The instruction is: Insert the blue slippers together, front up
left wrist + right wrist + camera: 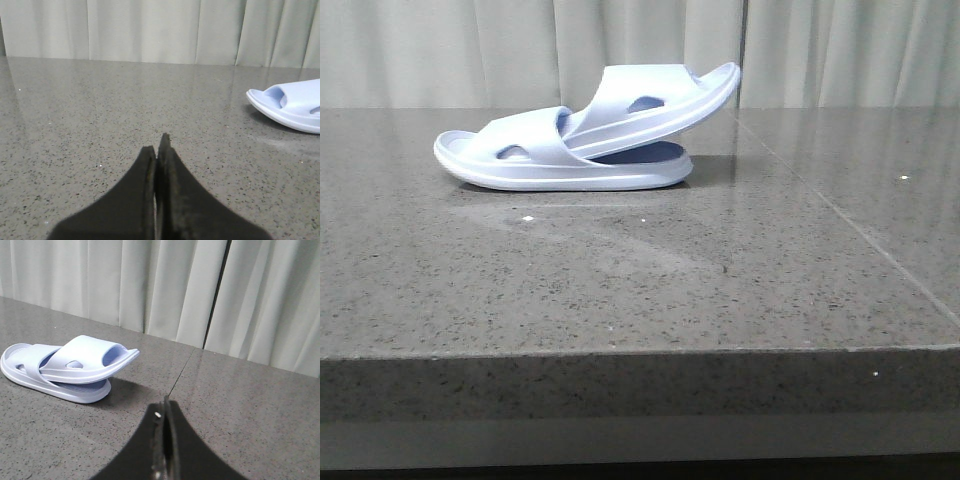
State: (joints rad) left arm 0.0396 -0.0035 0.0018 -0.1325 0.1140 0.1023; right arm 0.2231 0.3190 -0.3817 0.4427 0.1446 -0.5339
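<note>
Two pale blue slippers lie nested on the grey stone table. The lower slipper [520, 160] rests flat on its sole. The upper slipper [655, 100] is pushed under its strap and tilts up to the right, its far end raised off the table. The pair also shows in the right wrist view [70, 367], and one end of the lower slipper shows in the left wrist view [290, 105]. My left gripper [157, 150] is shut and empty, well apart from the slippers. My right gripper [165, 407] is shut and empty, also apart from them. Neither gripper shows in the front view.
The table [640, 290] has a front edge close to the camera. A thin seam [860, 235] runs diagonally across its right part. Pale curtains [440, 50] hang behind the table.
</note>
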